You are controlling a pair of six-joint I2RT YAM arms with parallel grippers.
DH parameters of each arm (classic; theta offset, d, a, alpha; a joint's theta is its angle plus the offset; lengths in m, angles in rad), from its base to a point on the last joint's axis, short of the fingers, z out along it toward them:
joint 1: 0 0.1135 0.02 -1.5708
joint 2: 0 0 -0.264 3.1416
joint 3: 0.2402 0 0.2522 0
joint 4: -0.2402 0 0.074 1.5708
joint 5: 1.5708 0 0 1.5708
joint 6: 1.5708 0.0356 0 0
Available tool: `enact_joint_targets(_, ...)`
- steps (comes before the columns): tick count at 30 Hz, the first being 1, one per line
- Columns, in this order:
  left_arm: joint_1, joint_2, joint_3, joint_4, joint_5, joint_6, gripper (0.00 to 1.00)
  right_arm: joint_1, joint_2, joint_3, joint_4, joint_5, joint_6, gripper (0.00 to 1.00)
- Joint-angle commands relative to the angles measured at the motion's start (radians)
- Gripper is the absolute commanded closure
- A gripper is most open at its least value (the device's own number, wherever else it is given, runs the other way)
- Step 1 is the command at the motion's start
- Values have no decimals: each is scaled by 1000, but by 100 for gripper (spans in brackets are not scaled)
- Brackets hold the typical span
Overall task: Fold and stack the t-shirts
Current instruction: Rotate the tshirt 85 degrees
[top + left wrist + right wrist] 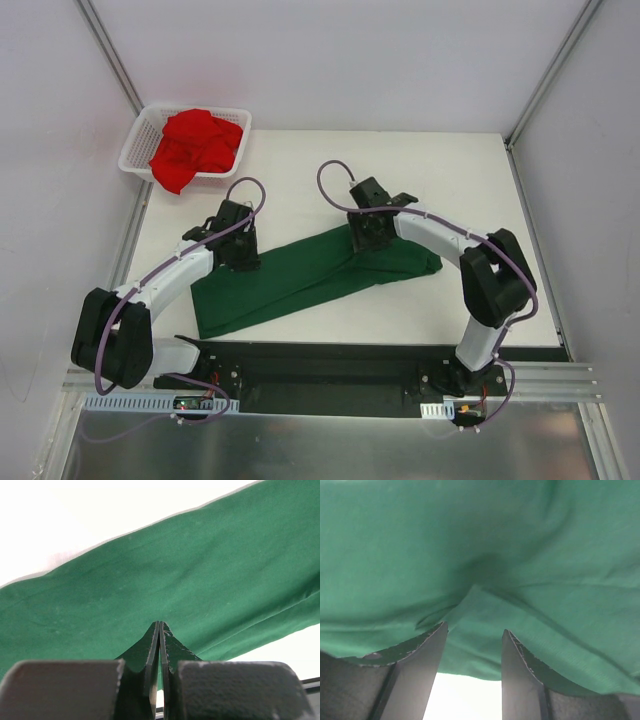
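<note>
Top view: each wrist housing hides its own fingertips above the green t-shirt (300, 285). Wrist views: the shirt runs off the picture edges and is blurred before the right gripper (474, 640). Whether cloth lies between the pressed-together fingers of the left gripper (159, 635) is indeterminate. The red t-shirt (195, 148) covers most of the basket (135, 142) floor.

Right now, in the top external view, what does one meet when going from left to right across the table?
White basket holding the red t-shirt → left claw → right claw. The green t-shirt stretches under both claws, so it has no single place in this order.
</note>
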Motion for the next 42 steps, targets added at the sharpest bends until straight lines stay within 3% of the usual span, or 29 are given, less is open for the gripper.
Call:
enact_joint_targets(1, 9, -13, 3, -23, -4, 10, 100, -17, 36, 74, 25, 12, 15, 49)
enact_joint_targets(10, 9, -9, 3, -23, -18, 16, 100, -15, 98, 151, 19, -8, 29, 50)
enact_joint_targets(17, 9, -7, 3, -23, -19, 18, 100, -17, 101, 145, 16, -4, 27, 65)
enact_joint_targets(33, 10, -10, 2, -23, -16, 15, 100, -17, 44, 48, 18, 11, 23, 62)
enact_joint_targets(36, 10, -10, 3, -23, -16, 16, 100, -17, 33, 36, 19, 16, 18, 69)
enact_joint_targets(40, 9, -10, 5, -23, -16, 15, 100, -15, 29, 36, 19, 19, 20, 94)
enact_joint_targets(42, 9, -10, 5, -23, -16, 15, 100, -17, 24, 36, 16, 13, 20, 99)
